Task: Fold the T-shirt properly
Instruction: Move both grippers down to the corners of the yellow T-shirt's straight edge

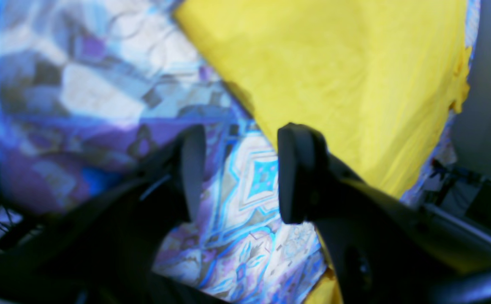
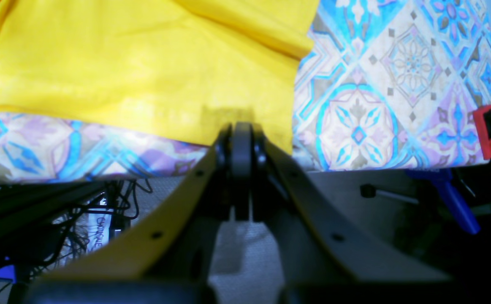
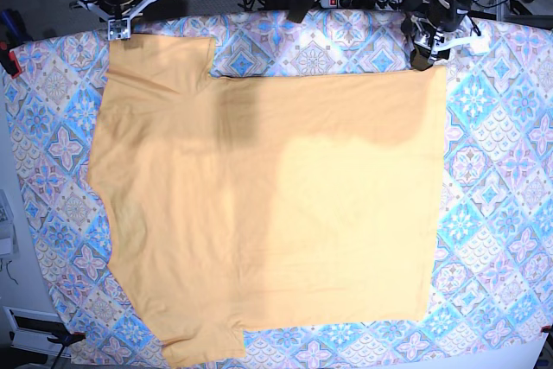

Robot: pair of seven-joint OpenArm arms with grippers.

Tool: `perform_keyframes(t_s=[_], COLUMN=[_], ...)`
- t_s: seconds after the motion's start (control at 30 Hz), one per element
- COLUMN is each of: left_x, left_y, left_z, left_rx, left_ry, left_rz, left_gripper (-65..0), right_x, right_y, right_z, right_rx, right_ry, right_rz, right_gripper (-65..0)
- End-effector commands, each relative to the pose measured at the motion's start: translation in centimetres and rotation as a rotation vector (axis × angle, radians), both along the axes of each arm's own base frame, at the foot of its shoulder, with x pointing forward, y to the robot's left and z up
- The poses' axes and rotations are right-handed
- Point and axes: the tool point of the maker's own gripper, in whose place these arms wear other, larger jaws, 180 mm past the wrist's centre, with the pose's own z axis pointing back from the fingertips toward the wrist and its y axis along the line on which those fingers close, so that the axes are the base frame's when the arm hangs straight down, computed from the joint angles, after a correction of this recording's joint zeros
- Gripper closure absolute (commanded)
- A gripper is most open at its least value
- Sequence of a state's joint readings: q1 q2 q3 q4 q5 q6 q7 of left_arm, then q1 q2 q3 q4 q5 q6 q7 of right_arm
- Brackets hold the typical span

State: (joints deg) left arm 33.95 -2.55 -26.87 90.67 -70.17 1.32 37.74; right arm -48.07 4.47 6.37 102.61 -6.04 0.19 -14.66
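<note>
Across the patterned cloth (image 3: 492, 170) on the surface lay the shirt (image 3: 285, 213), spread flat. At its far edge, the left tool (image 1: 237, 173) stood with jaws apart, gripping nothing, off the hem corner. The right tool (image 2: 242, 145) was pinched narrow at the sleeve hem; it held no fabric. Spreading looked done; next would be grasping an edge to fold.
</note>
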Motion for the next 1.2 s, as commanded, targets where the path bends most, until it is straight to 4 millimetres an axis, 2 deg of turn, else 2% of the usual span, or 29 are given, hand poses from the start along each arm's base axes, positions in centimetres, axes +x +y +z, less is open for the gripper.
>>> perform_keyframes(t_s=[0.0,0.17,0.27,0.47,0.63,0.73,1.0,1.07,1.17], left_x=[0.7,0.8,1.7,1.1,1.3,2.3,3.1,3.2,4.4], left_y=[0.2,0.4,0.4,0.3,0.3,0.3,0.3,0.3,0.3], left_z=[0.6,0.6,0.7,-1.4,-2.1,-1.9,-1.7,-1.6,-1.3], left_rx=[-0.004,-0.007,-0.009,-0.043,-0.056,-0.057,-0.059,-0.057,-0.058], left_ry=[-0.034,-0.038,-0.054,-0.008,0.0,-0.02,-0.034,-0.039,-0.061], left_rz=[0.006,0.016,0.018,0.045,0.058,0.058,0.059,0.057,0.057], left_gripper=[-28.1,-27.9,-27.9,-27.6,-27.6,-27.6,-27.0,-25.1,-19.0], right_x=[0.2,0.2,0.2,0.2,0.2,0.2,0.2,0.2,0.2], right_y=[-0.2,-0.2,-0.2,-0.2,-0.2,-0.2,-0.2,-0.2,-0.2], right_z=[0.6,0.6,0.6,0.6,0.6,0.6,0.6,0.6,0.6], right_rx=[-0.014,-0.014,-0.014,-0.014,-0.014,-0.014,-0.014,-0.014,-0.014], right_ry=[-0.02,-0.02,-0.022,-0.022,-0.022,-0.022,-0.022,-0.022,-0.022], right_rz=[0.011,0.011,0.011,0.011,0.011,0.011,0.011,0.011,0.011], right_gripper=[0.0,0.0,0.0,0.0,0.0,0.0,0.0,0.0,0.0])
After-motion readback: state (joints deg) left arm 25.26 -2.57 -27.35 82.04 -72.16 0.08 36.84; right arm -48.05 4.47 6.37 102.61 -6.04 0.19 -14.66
